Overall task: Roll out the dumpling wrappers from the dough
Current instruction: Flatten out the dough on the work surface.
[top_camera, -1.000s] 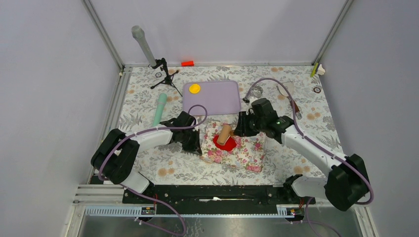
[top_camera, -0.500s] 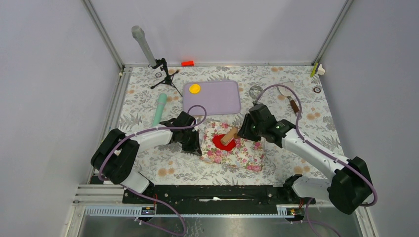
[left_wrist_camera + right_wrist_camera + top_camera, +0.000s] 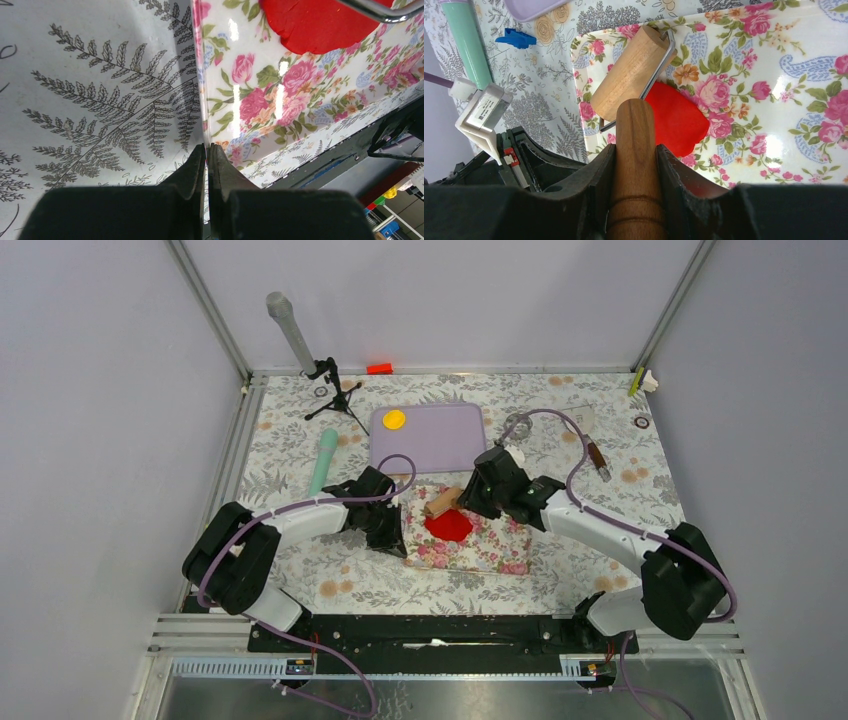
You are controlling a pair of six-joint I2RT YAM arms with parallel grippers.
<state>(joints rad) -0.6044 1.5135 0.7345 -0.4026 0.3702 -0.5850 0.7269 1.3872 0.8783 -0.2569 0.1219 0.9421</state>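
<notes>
1. While the right gripper (image 3: 468, 502) is clamping the handle of the pale wooden roller (image 3: 440, 502) in the overhead view, the flat, ragged-edged, bright red clay dough (image 3: 450, 525) is lying on the glossy rose-patterned rectangular board (image 3: 495, 548), just nearside of the barrel.
2. At the left wrist, the left gripper (image 3: 206, 150) is pinching the board's edge, its jaws almost meeting.
3. At the right wrist, the barrel is sitting slantwise at the dough's far-left edge, so the next stroke probably means drawing it back across the dough.
</notes>
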